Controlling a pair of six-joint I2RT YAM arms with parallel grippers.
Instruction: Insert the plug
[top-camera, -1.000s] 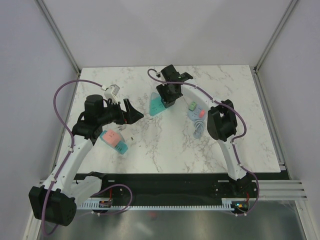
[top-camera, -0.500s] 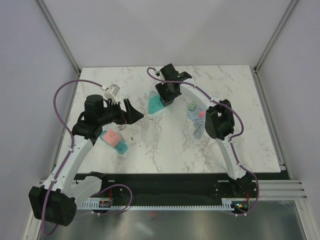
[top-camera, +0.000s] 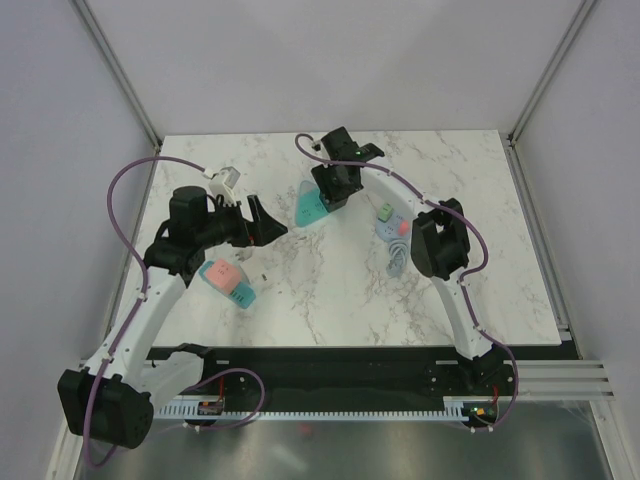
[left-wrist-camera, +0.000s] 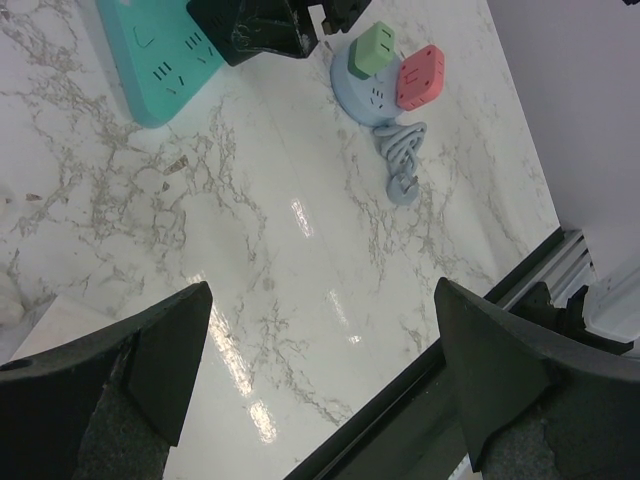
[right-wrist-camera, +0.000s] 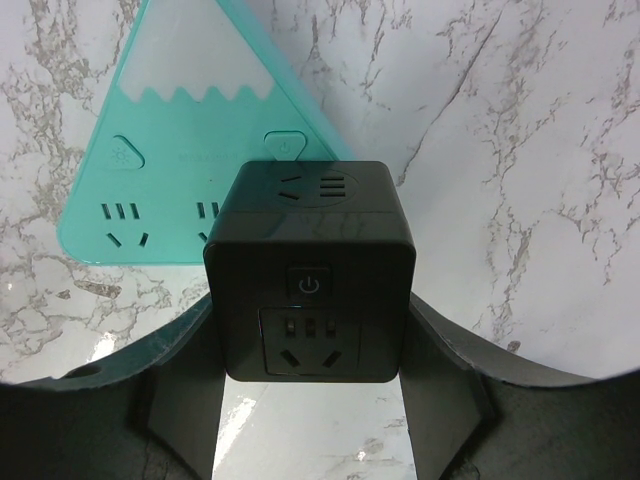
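Right claw (right-wrist-camera: 310, 345) clamping black plug (right-wrist-camera: 310, 250), above teal socket (right-wrist-camera: 170, 170)

The black cube adapter (right-wrist-camera: 310, 280) hides the lower right corner of the teal triangular socket board (right-wrist-camera: 150, 180); whether its unseen underside touches the board cannot be told. In the left wrist view, the board runs off the top edge.

Glossy marble-look table (left-wrist-camera: 300, 300), matt black plastic plug (right-wrist-camera: 310, 270).
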